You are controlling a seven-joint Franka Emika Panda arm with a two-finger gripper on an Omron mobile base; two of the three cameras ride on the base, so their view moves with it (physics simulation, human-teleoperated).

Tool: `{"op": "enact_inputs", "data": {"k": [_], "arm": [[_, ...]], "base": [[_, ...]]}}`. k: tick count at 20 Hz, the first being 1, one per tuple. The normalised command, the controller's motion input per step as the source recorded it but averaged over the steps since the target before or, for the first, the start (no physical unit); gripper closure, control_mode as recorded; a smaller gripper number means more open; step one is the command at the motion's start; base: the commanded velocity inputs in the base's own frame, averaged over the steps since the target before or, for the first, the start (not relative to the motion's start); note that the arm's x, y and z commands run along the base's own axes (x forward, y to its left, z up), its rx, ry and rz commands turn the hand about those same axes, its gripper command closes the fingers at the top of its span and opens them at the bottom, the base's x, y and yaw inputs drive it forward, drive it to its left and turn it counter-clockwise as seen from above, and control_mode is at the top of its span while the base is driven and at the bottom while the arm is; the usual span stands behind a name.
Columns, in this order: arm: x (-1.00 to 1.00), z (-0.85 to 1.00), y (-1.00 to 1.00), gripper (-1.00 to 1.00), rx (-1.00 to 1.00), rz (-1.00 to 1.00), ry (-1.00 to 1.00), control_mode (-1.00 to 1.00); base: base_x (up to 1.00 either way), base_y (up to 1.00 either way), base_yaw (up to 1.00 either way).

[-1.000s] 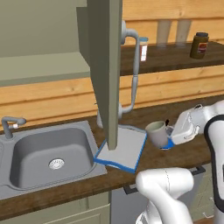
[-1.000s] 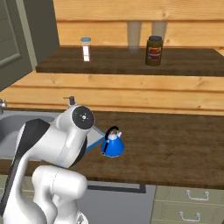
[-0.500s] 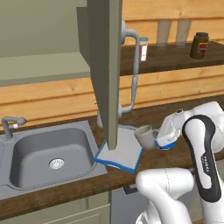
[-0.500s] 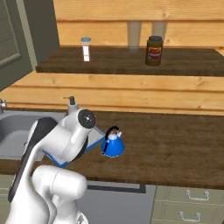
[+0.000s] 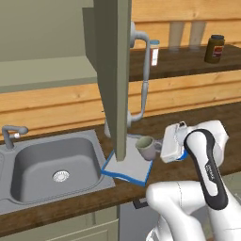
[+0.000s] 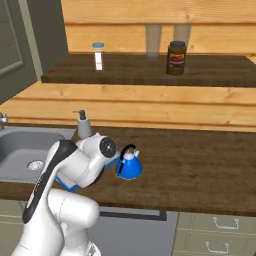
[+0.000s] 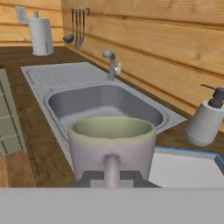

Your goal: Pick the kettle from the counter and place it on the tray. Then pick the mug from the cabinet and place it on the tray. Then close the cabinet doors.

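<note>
The grey-beige mug (image 5: 147,147) hangs just above the right part of the light grey, blue-rimmed tray (image 5: 123,168), with my gripper (image 5: 159,149) shut on its handle. In the hand view the mug (image 7: 112,142) is close up. Its handle runs down between my gripper's (image 7: 112,176) dark tips, and the tray (image 7: 183,168) lies below to the right. The blue kettle (image 6: 129,164) stands by the tray's (image 6: 69,182) right edge; I cannot tell whether it rests on it. An open cabinet door (image 5: 115,80) with a silver handle (image 5: 142,75) hangs edge-on over the tray.
The steel sink (image 5: 52,164) with its faucet (image 5: 12,134) lies left of the tray. A soap dispenser (image 6: 83,125) stands behind the tray. A brown jar (image 6: 175,58) and a shaker (image 6: 98,56) sit on the upper wooden shelf. Bare dark counter (image 6: 200,165) stretches right of the kettle.
My arm has swung left with the mug in the gripper, bringing it from beside the tray to just above the tray's right part. The kettle and door have stayed put.
</note>
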Motion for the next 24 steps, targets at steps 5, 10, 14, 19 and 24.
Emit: {"op": "enact_inputs", "data": {"k": [5,10,14,19,24], "arm": [[0.19,-0.37,0.11,1.00,-0.01,0.01,0.00,-1.00],[0.43,-0.54,0.18,1.00,0.00,0.07,-0.06,-1.00],[0.42,-0.47,0.20,1.00,0.02,0.08,-0.06,-1.00],[0.44,-0.43,0.21,1.00,0.03,0.10,-0.01,-1.00],[0.42,-0.49,0.21,1.00,0.04,0.13,-0.02,-1.00]], "base": [[0.00,0.00,0.00],[0.00,0.00,0.00],[0.00,0.00,0.00],[0.00,0.00,0.00],[0.00,0.00,0.00]]}}
